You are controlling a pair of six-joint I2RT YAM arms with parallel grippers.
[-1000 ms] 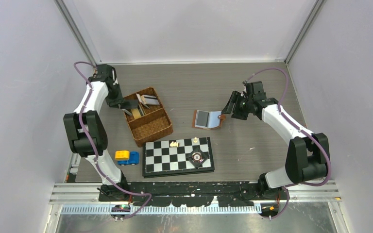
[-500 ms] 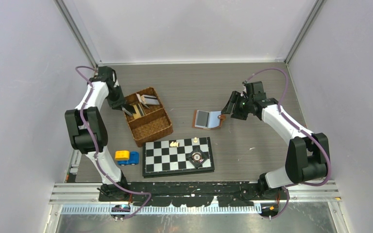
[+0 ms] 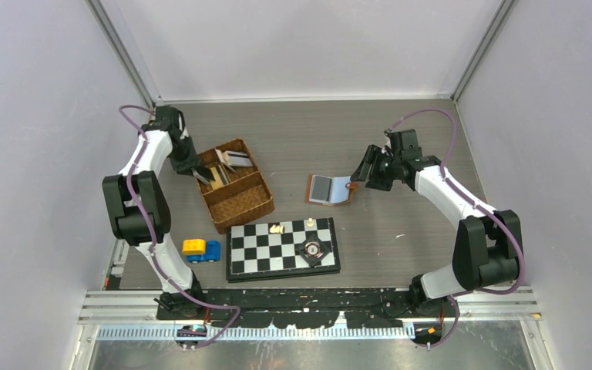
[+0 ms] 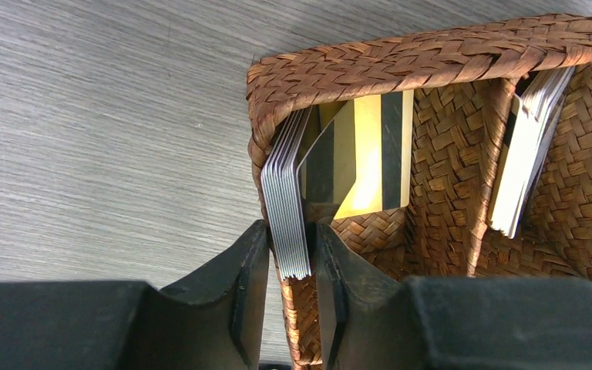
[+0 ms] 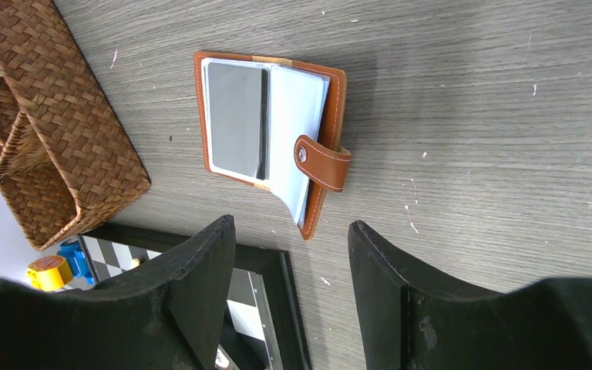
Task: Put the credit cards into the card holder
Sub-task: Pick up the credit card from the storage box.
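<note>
A stack of grey-white credit cards (image 4: pixel 287 208) stands on edge against the inside wall of the wicker basket (image 4: pixel 432 54). My left gripper (image 4: pixel 289 247) straddles that stack and the basket wall, one finger outside the wall and one inside, with thin gaps on both sides. A gold-and-black card (image 4: pixel 370 154) leans behind the stack. The tan card holder (image 5: pixel 308 100) lies open on the table, a grey card (image 5: pixel 235 119) in its left pocket, its strap (image 5: pixel 322 160) folded over the pale pages. My right gripper (image 5: pixel 291 223) hovers open just beside the holder, nothing between its fingers.
More pale cards (image 4: pixel 524 154) fill the basket's neighbouring compartment. The basket (image 3: pixel 239 204) stands left of the card holder (image 3: pixel 329 190). A chessboard (image 3: pixel 281 247) with a few small pieces lies in front, and a yellow-and-blue toy truck (image 3: pixel 201 249) sits to its left.
My left gripper has shifted a little toward the basket's near-left corner and settled around the card stack. The right arm and the card holder have not moved.
</note>
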